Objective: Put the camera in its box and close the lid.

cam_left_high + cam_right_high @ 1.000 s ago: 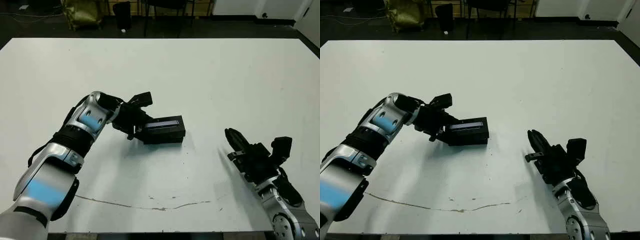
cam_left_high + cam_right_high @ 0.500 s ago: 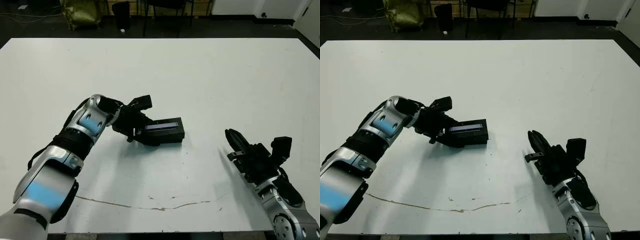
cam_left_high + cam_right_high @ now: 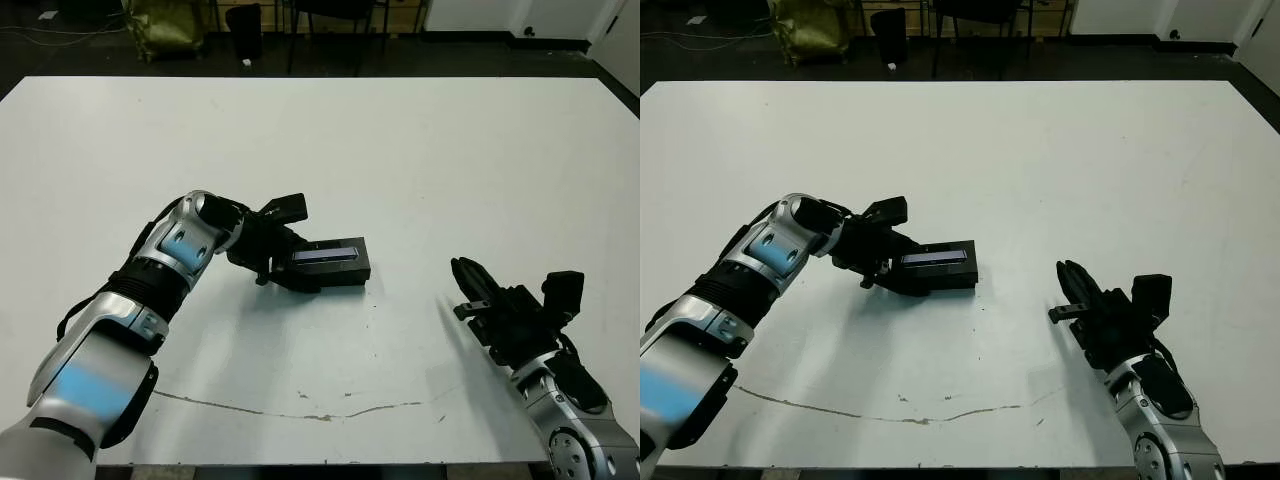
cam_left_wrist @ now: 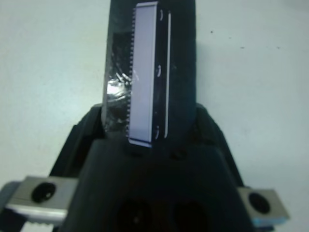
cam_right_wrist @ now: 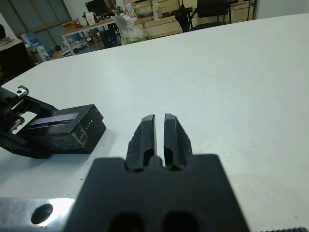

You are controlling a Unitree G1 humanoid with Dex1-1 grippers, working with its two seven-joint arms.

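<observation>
The closed black box (image 3: 338, 271) lies on the white table (image 3: 420, 150) left of centre. Its lid (image 3: 328, 254) sits flat on top, pale strip facing up. My left gripper (image 3: 288, 264) is shut on the box's left end. In the left wrist view the lid (image 4: 144, 72) runs straight out between the fingers. The camera is hidden. My right gripper (image 3: 466, 274) hovers low over the table at the front right, well clear of the box, its fingers (image 5: 147, 133) together with nothing between them. The right wrist view shows the box (image 5: 72, 134) off to one side.
A thin dark scratch line (image 3: 300, 412) crosses the table near its front edge. Beyond the far edge are dark floor, chair legs and a yellow bag (image 3: 165, 25). Bare white table surrounds the box on every side.
My left gripper has dipped slightly and still holds the box. The right arm has stayed still.
</observation>
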